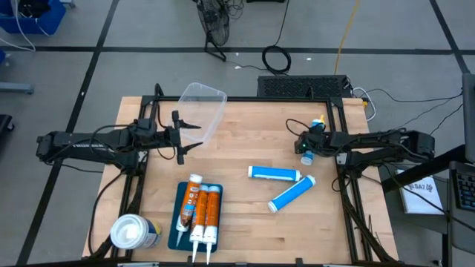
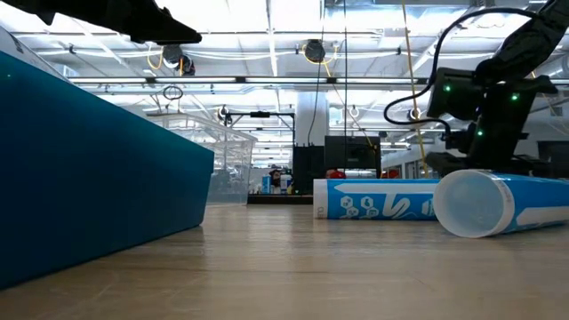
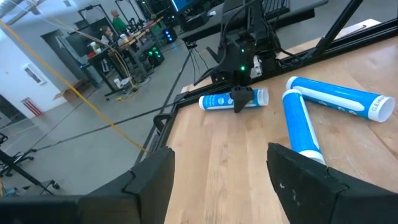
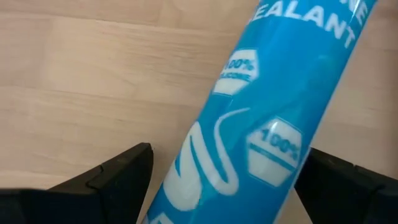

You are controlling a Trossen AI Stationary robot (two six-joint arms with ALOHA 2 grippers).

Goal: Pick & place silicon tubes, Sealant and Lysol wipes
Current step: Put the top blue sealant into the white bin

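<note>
Bench point(image 1: 245, 215) of pale wood carries everything, with a clear plastic bin point(image 1: 202, 110) tilted at its far edge, just beyond the left gripper point(image 1: 180, 139). That gripper hangs above the wood with its fingers point(image 3: 149, 180) partly open and nothing between them; in its wrist view the two nearer blue tubes and the right arm lie well ahead of it.

Lysol wipes point(image 1: 133, 233) stand upright at the near left corner, white lid up, well apart from both grippers and nearer the left one. Just beside the canister lies a dark blue tray point(image 1: 180, 211) holding the orange sealant tubes point(image 1: 202, 213) side by side, nozzles toward the near edge.

A blue silicone tube point(image 1: 275, 173) lies flat near the bench's middle, and a second blue tube point(image 1: 292, 194) lies angled just beside it, both short of the right gripper point(image 1: 307, 148) on its near side. A third blue tube point(image 4: 261, 124), marked with sealant lettering, sits directly between the right gripper's wide-spread fingers point(image 4: 112, 177), which stand on either side of it with wood showing in the gaps.
</note>
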